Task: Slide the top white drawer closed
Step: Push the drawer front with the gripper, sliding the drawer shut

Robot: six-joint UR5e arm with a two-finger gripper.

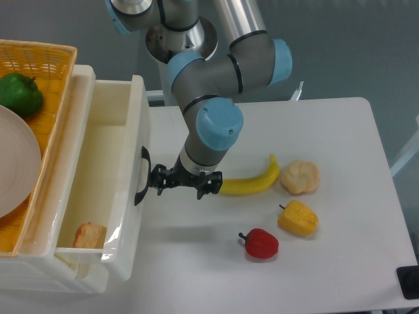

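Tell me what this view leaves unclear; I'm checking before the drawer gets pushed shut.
- Hand: fingers too small and dark; open or shut unclear, as is contact with the black handle.
- Top white drawer: its rear is covered by the yellow wicker basket.
- Basket and white plate: cut by left edge.

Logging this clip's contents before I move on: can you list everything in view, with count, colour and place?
drawer: 1, white with black handle, pulled open at left
pastry in drawer: 1, tan, near front corner
basket: 1, yellow wicker, top left on the cabinet
green pepper: 1, in basket
plate: 1, white, in basket
table: 1, white
banana: 1, yellow, mid-table
bun: 1, tan, right of banana
yellow pepper: 1, below bun
red pepper: 1, left of yellow pepper
arm: 1, grey and blue
gripper: 1, black, beside drawer handle; jaws' state unclear
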